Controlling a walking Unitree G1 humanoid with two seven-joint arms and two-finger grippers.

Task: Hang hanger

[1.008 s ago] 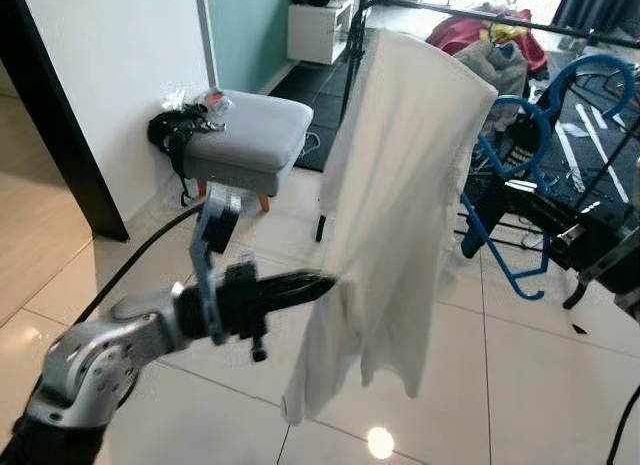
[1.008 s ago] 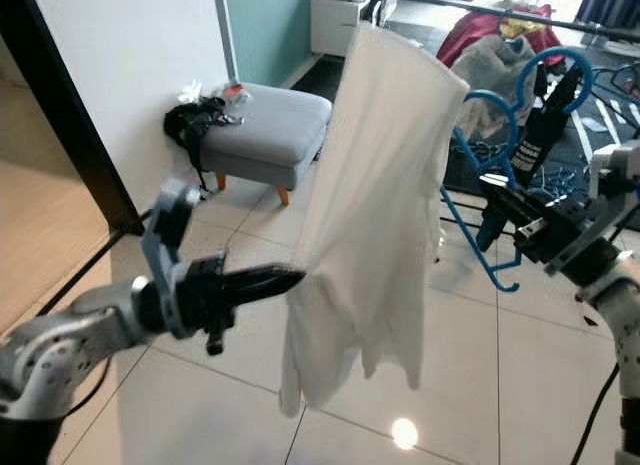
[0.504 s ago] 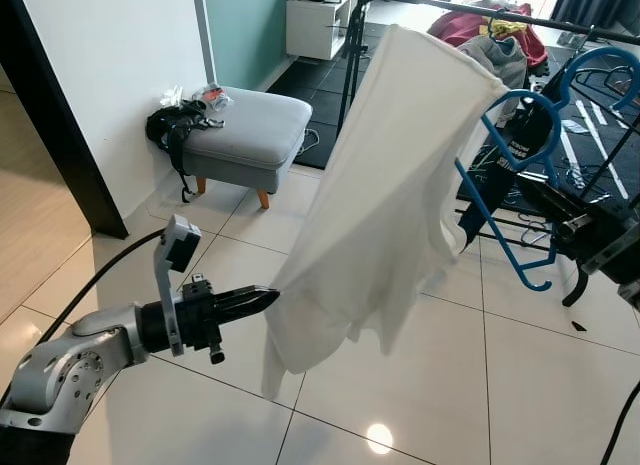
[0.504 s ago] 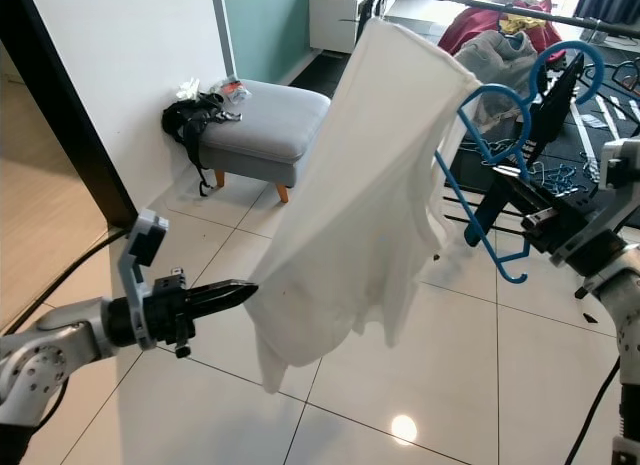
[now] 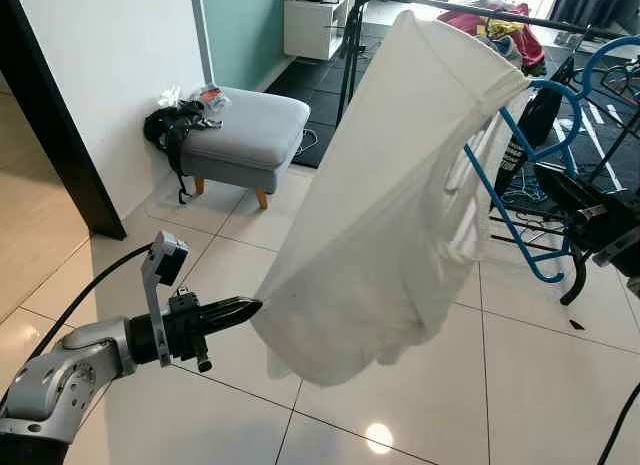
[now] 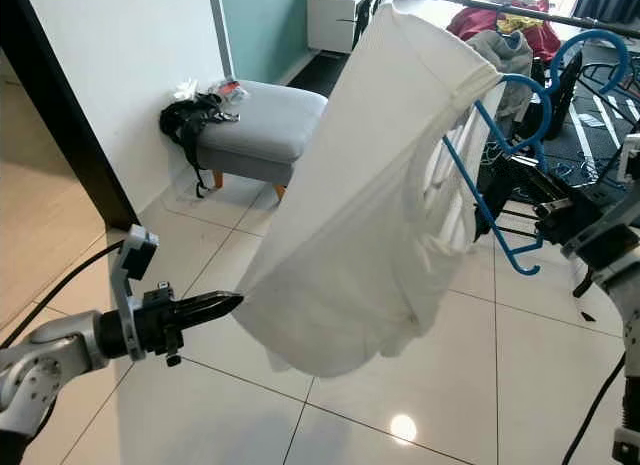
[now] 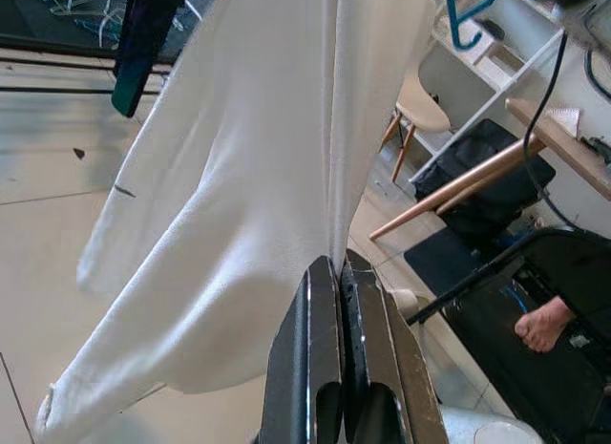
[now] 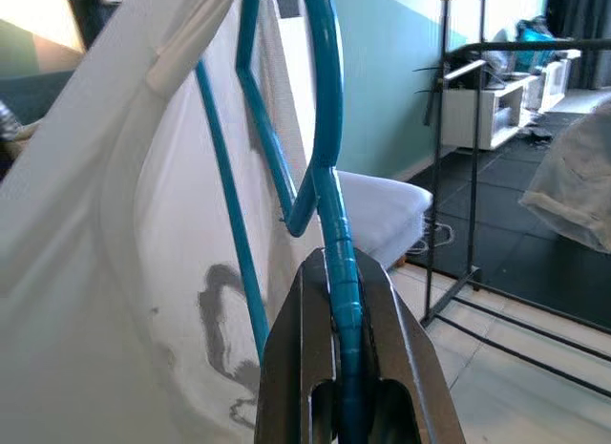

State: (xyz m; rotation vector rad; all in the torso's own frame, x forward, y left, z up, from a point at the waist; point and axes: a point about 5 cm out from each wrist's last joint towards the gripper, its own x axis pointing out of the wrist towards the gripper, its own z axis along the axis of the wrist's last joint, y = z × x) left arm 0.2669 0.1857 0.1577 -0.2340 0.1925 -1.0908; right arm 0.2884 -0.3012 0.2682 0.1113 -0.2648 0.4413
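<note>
- Right of the grey footstool (image 5: 245,135), out over the tiled floor (image 5: 480,375), I've got the white shirt (image 5: 400,215) stretched between my two arms, draped on the blue hanger (image 6: 500,185).
- Left hand (image 5: 245,307) is low and in front of the footstool, fingers pressed together on the shirt's lower edge, so the cloth runs down to it in a slant. Wrist cam agrees: fabric pinched right between the two fingers (image 7: 325,301).
- Right hand (image 8: 339,272) is on the far side of the shirt from the footstool, clamped around the hanger's blue stem just under the hook.
- Black rail (image 6: 480,5) of a clothes rack runs behind the shirt's top. Hanger's hook sits near it; can't tell if it's touching.
- Black bag (image 5: 165,125) lies on the footstool's wall-side edge.
</note>
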